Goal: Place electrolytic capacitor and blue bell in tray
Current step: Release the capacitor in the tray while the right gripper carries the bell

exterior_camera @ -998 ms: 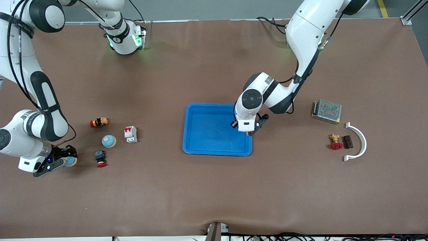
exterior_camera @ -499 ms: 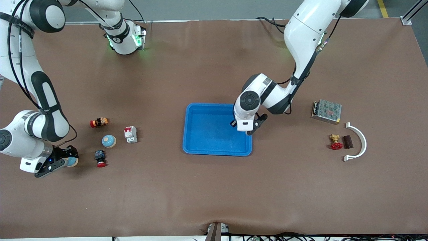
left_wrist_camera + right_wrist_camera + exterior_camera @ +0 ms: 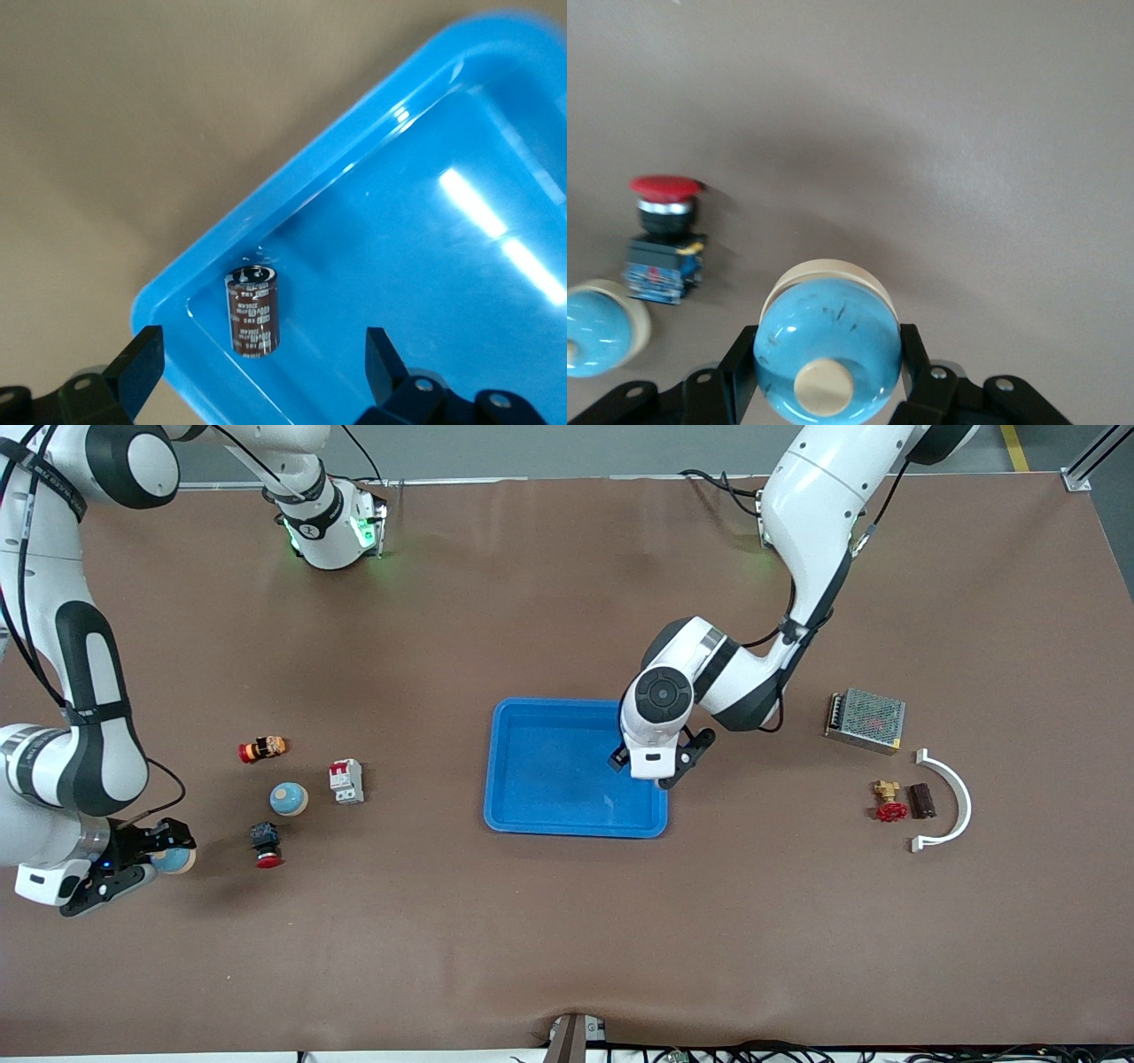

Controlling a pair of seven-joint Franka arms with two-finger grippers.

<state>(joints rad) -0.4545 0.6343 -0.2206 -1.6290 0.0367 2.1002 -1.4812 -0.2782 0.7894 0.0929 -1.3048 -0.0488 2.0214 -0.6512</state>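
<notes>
The blue tray [image 3: 549, 815] lies mid-table. My left gripper [image 3: 654, 769] hangs open over the tray's edge toward the left arm's end. In the left wrist view, a brown electrolytic capacitor [image 3: 252, 310] lies on its side in the tray [image 3: 425, 266] by a corner, between the spread fingers of the left gripper [image 3: 261, 365] and free of both. It is hidden in the front view. My right gripper [image 3: 159, 859] is shut on a blue bell [image 3: 174, 859], held above the mat; the right wrist view shows the gripper [image 3: 830, 376] clamping the bell's [image 3: 828, 341] sides. A second blue bell [image 3: 289, 799] sits on the mat.
A red push button [image 3: 265, 843] stands close to the held bell, also in the right wrist view [image 3: 663, 235]. A circuit breaker [image 3: 346, 781] and a small orange part [image 3: 262, 748] are nearby. A power supply [image 3: 866, 720], valve [image 3: 888, 802], brown block [image 3: 922, 801] and white arc [image 3: 952, 802] lie toward the left arm's end.
My right gripper has lifted the blue bell. The left gripper only shifted slightly over the tray's edge.
</notes>
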